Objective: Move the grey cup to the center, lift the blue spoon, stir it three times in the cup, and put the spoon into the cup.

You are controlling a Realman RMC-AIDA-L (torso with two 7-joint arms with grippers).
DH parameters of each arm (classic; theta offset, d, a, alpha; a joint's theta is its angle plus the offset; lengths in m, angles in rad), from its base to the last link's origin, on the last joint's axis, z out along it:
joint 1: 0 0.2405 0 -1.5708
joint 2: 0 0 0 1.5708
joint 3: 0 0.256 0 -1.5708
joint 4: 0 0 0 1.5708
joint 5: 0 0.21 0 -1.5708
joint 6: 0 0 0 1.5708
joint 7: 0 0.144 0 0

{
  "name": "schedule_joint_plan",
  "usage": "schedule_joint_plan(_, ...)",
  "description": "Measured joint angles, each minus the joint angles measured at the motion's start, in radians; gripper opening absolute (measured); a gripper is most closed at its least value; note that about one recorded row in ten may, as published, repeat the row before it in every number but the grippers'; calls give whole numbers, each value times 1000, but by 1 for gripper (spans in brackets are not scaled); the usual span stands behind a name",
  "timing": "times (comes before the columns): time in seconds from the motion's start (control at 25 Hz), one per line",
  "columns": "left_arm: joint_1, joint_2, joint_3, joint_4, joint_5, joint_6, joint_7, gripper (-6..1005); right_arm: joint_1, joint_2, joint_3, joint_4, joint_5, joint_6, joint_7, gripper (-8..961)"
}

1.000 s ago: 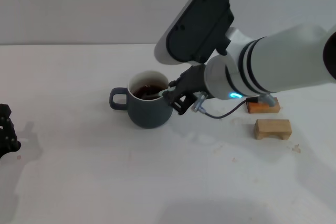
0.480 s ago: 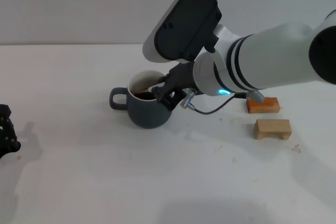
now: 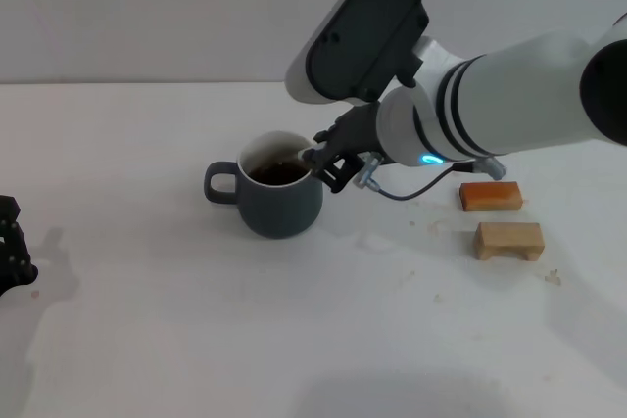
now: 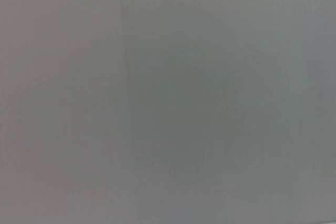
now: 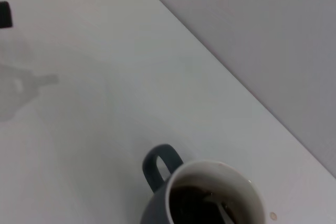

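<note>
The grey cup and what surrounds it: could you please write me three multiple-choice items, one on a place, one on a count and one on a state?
1. Where does the right gripper sit?
A. at the grey cup's rim, on the side opposite its handle
B. above the wooden blocks
C. at the table's left edge

2. How many wooden blocks lie on the table?
A. one
B. two
C. four

3. What is in the cup?
A. nothing
B. clear water
C. dark brown liquid

Answers:
1 A: the head view shows the gripper at the rim, holding the blue spoon there.
2 B: an orange-brown block and a paler block lie to the robot's right.
3 C: the right wrist view shows dark liquid against the white interior.
</note>
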Motion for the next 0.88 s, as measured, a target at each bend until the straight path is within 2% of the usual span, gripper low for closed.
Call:
schedule_joint_plan(0.48, -1, 0, 0, -2, 0, 0, 0, -2, -29, 1, -4, 28, 3, 54, -1, 161)
schedule_joint_plan(0.88, -2, 0, 0, -2, 0, 0, 0, -2, -16, 4, -59, 42, 29, -3, -1, 160)
